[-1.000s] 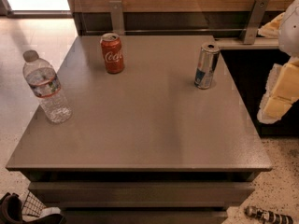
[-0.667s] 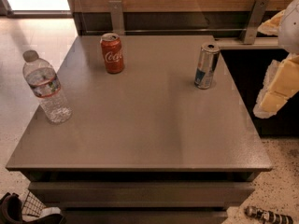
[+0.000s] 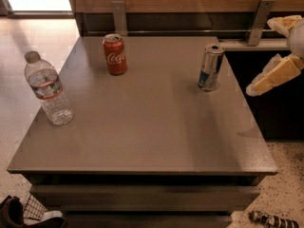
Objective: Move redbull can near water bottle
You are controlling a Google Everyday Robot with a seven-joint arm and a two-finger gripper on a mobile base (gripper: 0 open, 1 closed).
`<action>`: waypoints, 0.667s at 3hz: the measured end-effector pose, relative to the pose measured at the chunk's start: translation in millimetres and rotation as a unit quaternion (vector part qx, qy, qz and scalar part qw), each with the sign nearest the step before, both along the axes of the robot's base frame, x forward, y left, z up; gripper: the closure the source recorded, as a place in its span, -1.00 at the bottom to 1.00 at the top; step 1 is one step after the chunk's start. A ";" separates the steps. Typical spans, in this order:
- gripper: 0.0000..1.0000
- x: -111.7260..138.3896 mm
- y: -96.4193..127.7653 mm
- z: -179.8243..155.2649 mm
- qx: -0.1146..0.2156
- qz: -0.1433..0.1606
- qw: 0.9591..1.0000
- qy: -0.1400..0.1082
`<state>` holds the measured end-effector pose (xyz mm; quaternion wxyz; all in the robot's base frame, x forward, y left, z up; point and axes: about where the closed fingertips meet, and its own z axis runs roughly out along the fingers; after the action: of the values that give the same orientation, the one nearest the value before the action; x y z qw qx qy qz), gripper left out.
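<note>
While my gripper (image 3: 260, 57) hangs off the right side of the table (image 3: 142, 127), level with the far right corner, its fingers (image 3: 278, 72) are spread wide and hold nothing. One sits high, the other lower and angled toward the tabletop.

Containers:
- water bottle (image 3: 47, 89): upright at the left edge, cap on. Clear ribbed plastic with a red-and-blue label band. Can't tell the fill level.
- Coca-Cola can (image 3: 115, 55): upright, back left of centre. Contents not visible.
- redbull can (image 3: 210, 68): upright, back right, close to the right edge. Top faces the camera, but I can't tell what's inside.

The redbull can is slim and silver with blue panels and a small red mark low down, narrower than the Coke can. It stands near my lower finger but clear of it, and well apart from the water bottle across the table.
</note>
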<state>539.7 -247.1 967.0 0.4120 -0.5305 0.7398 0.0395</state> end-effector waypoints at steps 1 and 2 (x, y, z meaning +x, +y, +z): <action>-1.00 32.9 1.8 -6.4 0.114 0.004 0.993 -0.042; -1.00 46.7 9.9 -17.2 0.223 0.010 0.973 -0.054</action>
<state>586.4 -237.2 949.8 0.5592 -0.4343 0.6832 0.1789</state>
